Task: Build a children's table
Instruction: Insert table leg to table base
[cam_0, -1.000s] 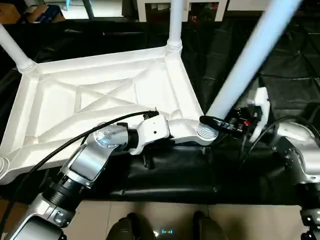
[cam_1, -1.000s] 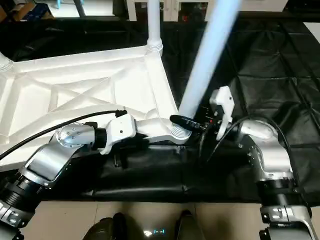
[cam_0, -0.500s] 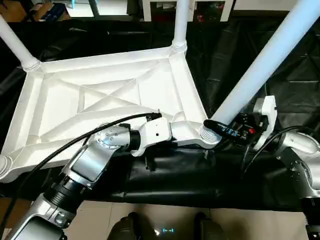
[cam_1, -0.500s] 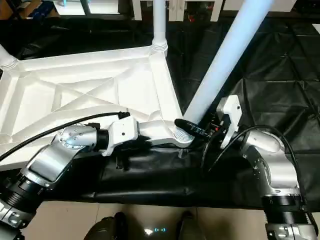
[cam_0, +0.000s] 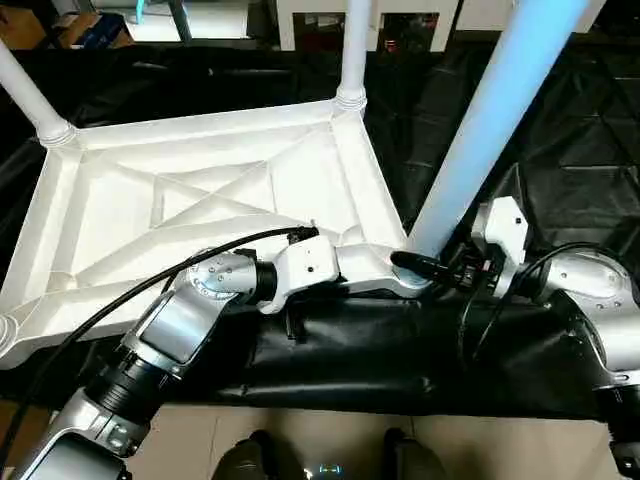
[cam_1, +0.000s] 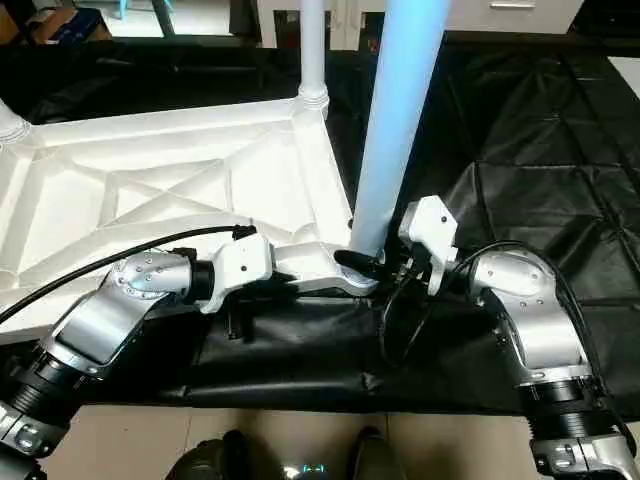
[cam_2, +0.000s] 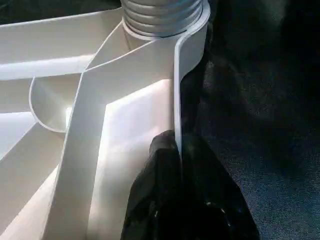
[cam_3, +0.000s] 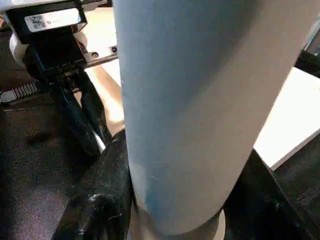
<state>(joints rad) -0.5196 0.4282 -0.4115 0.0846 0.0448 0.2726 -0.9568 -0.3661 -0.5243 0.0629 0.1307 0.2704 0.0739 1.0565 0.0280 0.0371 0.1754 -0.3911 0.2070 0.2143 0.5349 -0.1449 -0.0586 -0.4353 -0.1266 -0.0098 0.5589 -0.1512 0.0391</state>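
The children's table top (cam_0: 200, 190) lies upside down on a black mat, its X ribs facing up. White legs stand in the far right corner (cam_0: 352, 50) and the far left corner (cam_0: 30, 95). My right gripper (cam_0: 425, 268) is shut on a third leg (cam_1: 400, 110) just above its ribbed foot, which sits at the near right corner socket (cam_2: 160, 15). That leg rises almost upright. My left gripper (cam_2: 176, 150) is shut on the top's near rim next to that corner, one finger (cam_2: 150, 190) inside the wall and the other outside.
The black mat (cam_0: 560, 150) covers the floor around the table top. A white shelving unit (cam_0: 300, 15) and a cardboard box (cam_0: 90, 25) stand at the back. A strip of tiled floor (cam_0: 480, 445) and my feet lie along the near edge.
The leg in my right gripper has tilted a little more upright, and the right gripper has hardly moved. The left gripper has kept its hold.
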